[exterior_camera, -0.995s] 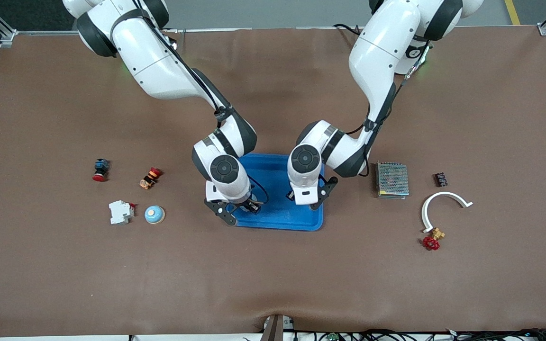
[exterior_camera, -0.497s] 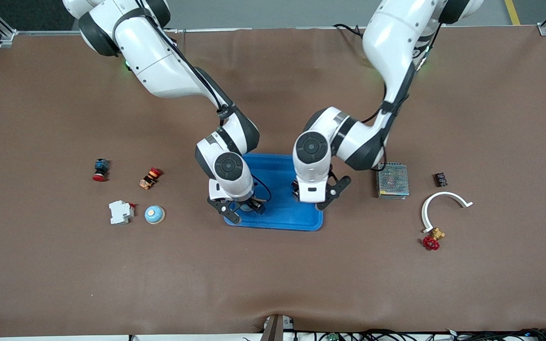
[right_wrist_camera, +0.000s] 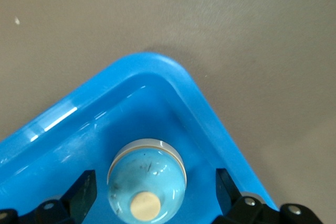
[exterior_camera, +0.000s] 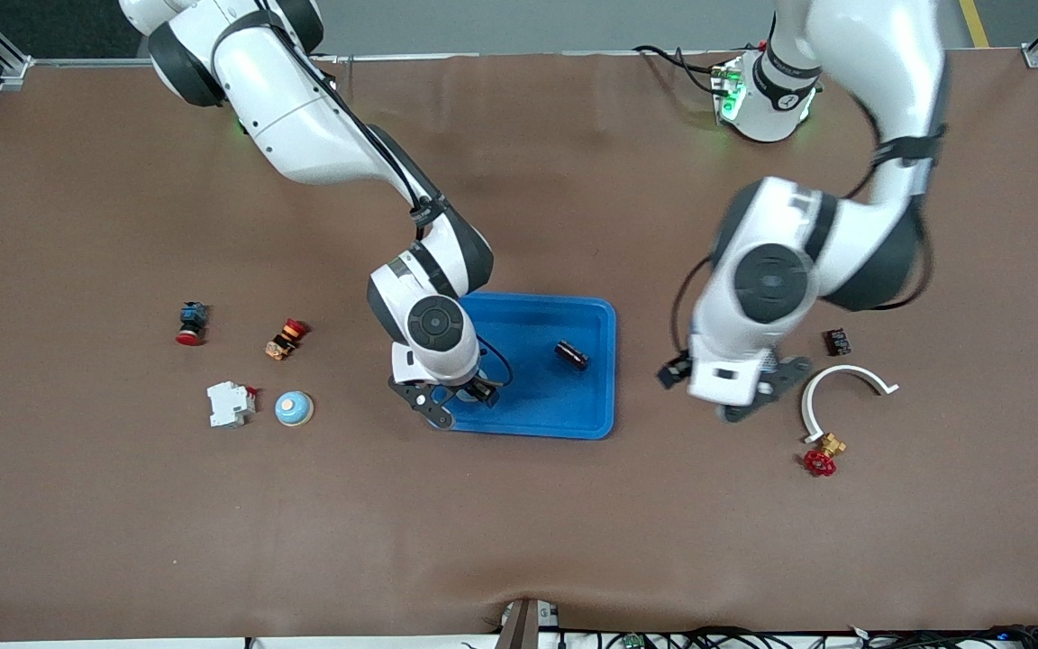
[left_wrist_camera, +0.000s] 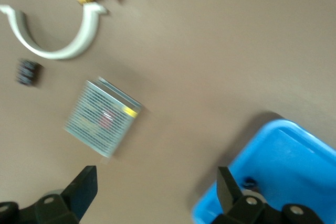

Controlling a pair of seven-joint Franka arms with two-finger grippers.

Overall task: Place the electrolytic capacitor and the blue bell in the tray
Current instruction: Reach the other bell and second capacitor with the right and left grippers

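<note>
The blue tray (exterior_camera: pixel 537 301) lies mid-table. A dark cylindrical electrolytic capacitor (exterior_camera: pixel 572 354) lies loose inside it, toward the left arm's end. In the tray (right_wrist_camera: pixel 202 100) corner stands the blue bell (right_wrist_camera: pixel 147 179), a light-blue dome with a cream button. My right gripper (right_wrist_camera: pixel 155 192) is open just above it, a finger on each side and clear of the dome. In the front view the right gripper (exterior_camera: pixel 454 401) hides the bell. My left gripper (exterior_camera: pixel 728 395) is open and empty over the table beside the tray; the left wrist view shows the left gripper (left_wrist_camera: pixel 156 190) above bare mat.
A metal mesh box (left_wrist_camera: pixel 102 116), a white curved piece (exterior_camera: pixel 809 419), a red-handled brass valve (exterior_camera: pixel 819 461) and a small black part (exterior_camera: pixel 838 342) lie toward the left arm's end. Toward the right arm's end are another blue dome (exterior_camera: pixel 294 408), a white breaker (exterior_camera: pixel 231 403) and two push buttons (exterior_camera: pixel 190 323).
Both grippers have opened. The left arm has swung away from the tray toward its own end of the table, leaving the capacitor in the tray. The right gripper has stayed over the tray corner.
</note>
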